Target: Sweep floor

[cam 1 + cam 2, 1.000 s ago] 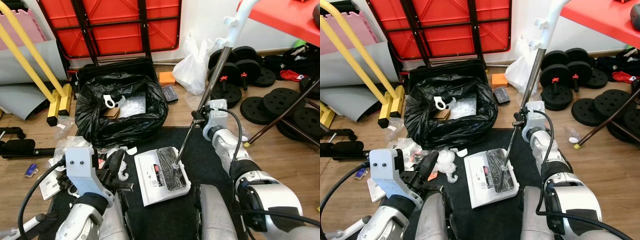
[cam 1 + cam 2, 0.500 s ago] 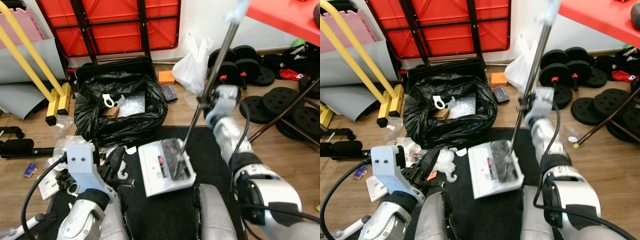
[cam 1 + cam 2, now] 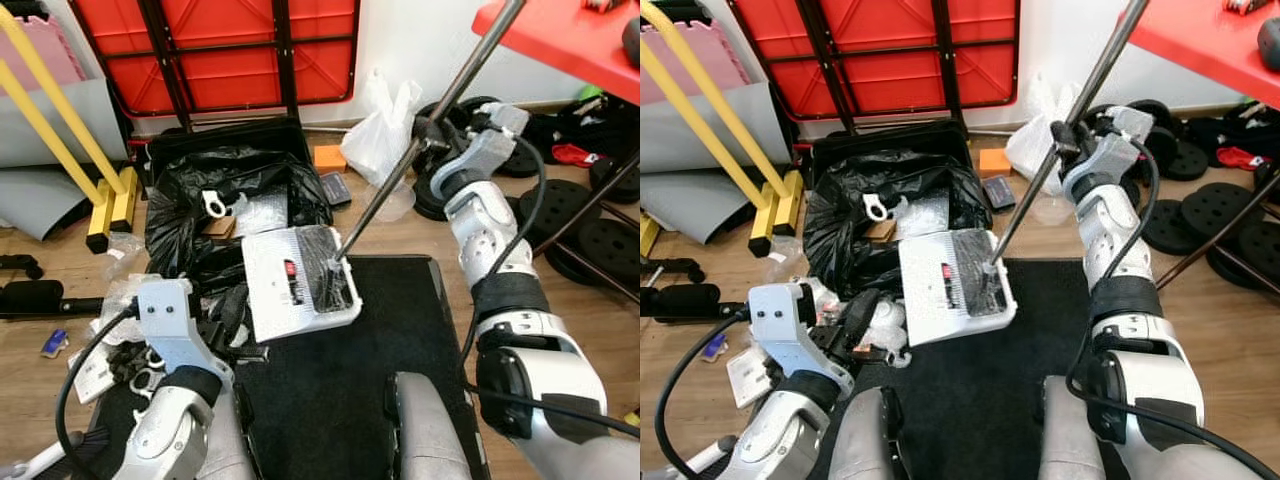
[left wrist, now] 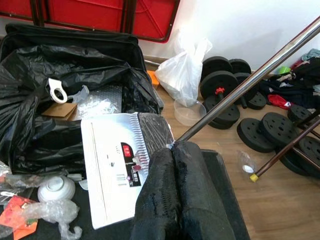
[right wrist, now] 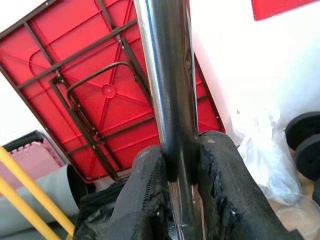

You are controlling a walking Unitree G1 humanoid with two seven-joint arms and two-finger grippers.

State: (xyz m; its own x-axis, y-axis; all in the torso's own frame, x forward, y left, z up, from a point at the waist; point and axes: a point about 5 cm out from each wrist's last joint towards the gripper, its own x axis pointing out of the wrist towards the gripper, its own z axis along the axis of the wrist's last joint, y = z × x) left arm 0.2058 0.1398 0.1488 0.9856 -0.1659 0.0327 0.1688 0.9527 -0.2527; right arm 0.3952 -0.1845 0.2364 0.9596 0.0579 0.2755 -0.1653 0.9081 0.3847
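Two fingers point(image 5: 145, 200) clamp one pole point(image 5: 167, 100), seemingly.

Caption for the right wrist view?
Right tool clamped on the dustpan's metal handle, red folded table behind.

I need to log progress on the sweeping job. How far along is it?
Done: the white dustpan holds only a few tiny bits and is lifted over the edge of the black bin bag. In hand: the right gripper clamps the dustpan's metal pole. The left gripper is shut, holding nothing. Left: tipping the load into the bag and collecting the wrappers and scraps by the black mat.
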